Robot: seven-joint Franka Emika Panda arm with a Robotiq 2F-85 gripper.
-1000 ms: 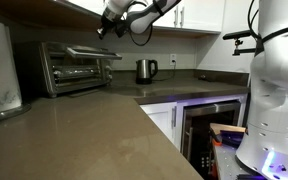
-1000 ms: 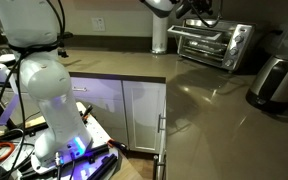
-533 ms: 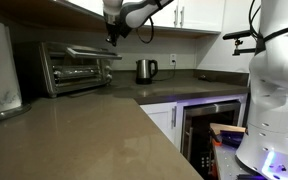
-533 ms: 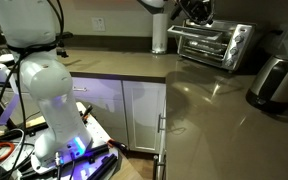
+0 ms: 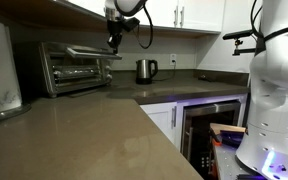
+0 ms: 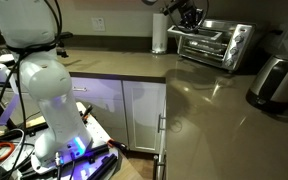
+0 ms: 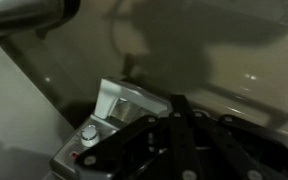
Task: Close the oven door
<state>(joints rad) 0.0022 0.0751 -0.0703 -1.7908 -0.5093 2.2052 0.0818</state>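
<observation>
The small silver toaster oven [image 5: 72, 72] stands on the counter against the wall and shows in both exterior views [image 6: 222, 47]. Its oven door [image 5: 90, 51] is open and sticks out roughly level from the front [image 6: 187, 33]. My gripper [image 5: 112, 42] hangs point-down just above the door's outer edge, close to it; I cannot tell whether it touches. It also shows in an exterior view [image 6: 183, 17]. In the wrist view the gripper [image 7: 179, 118] has its fingers together and holds nothing. A shiny silver kettle shows at that view's top left.
A silver kettle [image 5: 145, 70] stands on the counter beside the oven. A paper towel roll sits at the counter's near end. Wall cabinets [image 5: 199, 14] hang above. A dark glass-fronted built-in door [image 5: 210, 128] and the white robot base [image 5: 274, 95] are below.
My gripper has swung to point down at a slant and dropped a little toward the door's outer edge. The door has not moved.
</observation>
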